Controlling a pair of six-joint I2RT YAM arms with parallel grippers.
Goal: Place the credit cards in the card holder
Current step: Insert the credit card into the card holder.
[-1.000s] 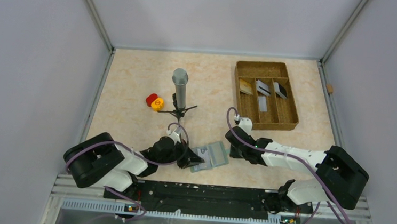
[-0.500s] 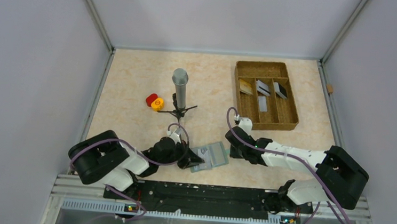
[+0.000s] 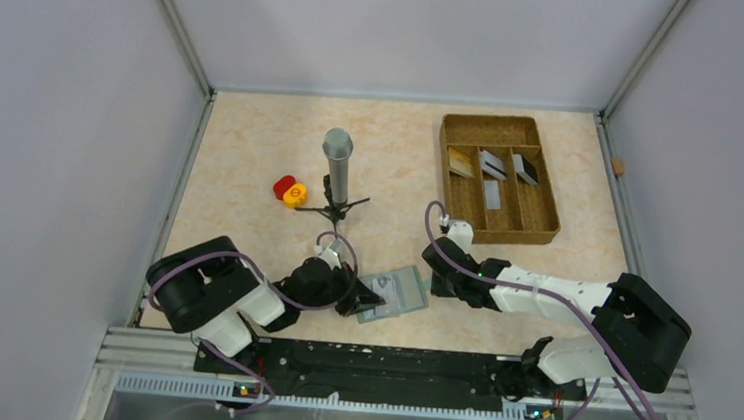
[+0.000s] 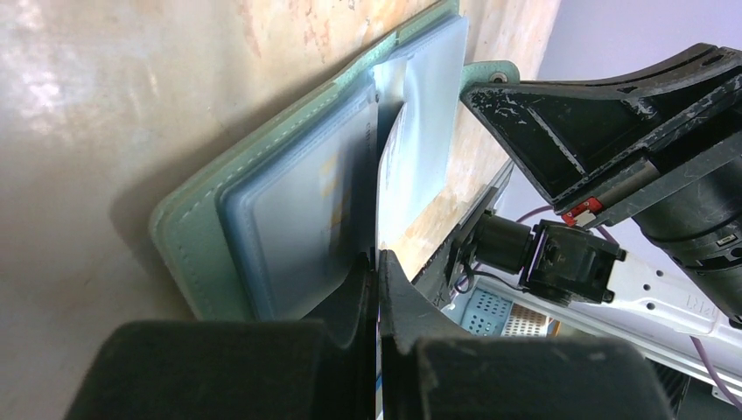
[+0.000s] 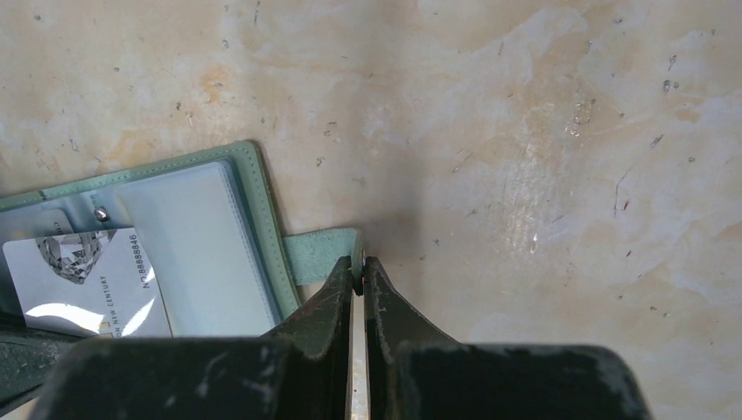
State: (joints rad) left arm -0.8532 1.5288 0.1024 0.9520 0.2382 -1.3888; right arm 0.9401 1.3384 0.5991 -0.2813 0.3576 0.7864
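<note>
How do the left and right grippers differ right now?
The left gripper pinches a credit card at the open card holder; the right gripper pinches the holder's closing tab. Left gripper sits at the holder's left edge, right gripper at its right edge. Both have fingers shut.

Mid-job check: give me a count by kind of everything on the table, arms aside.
credit cards: 5 in view
card holder: 1
tray: 1
grey tube on stand: 1
red round piece: 1
yellow round piece: 1
Total: 10
</note>
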